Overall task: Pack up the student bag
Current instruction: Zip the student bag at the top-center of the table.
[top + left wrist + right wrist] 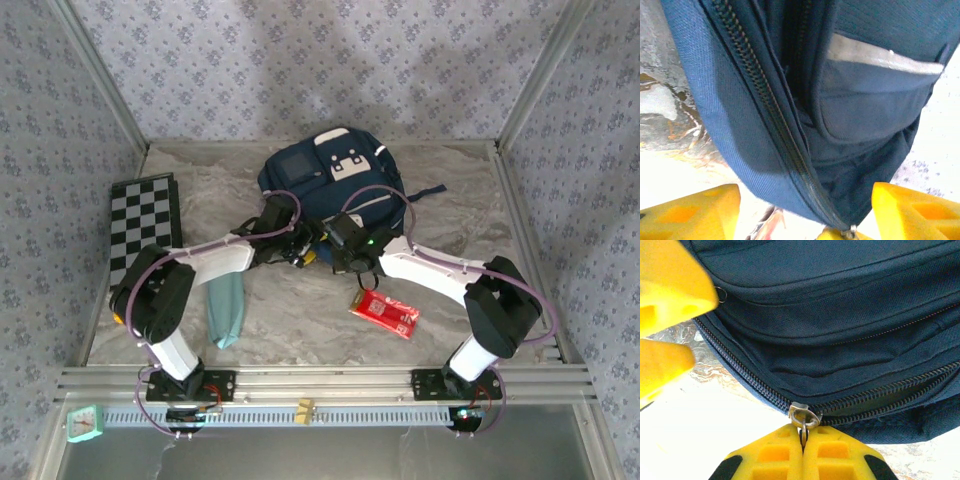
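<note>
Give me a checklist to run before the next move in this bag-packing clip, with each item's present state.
1. Right jaws shut on the zipper pull: ok.
2. Left jaws open at the student bag's edge, gripping nothing: ok.
3. Zipper opening wide enough for loading: cannot tell.
4. Red packet, teal pouch and checkerboard lying on the table, outside the bag: ok.
5. Anything already inside the bag: cannot tell.
</note>
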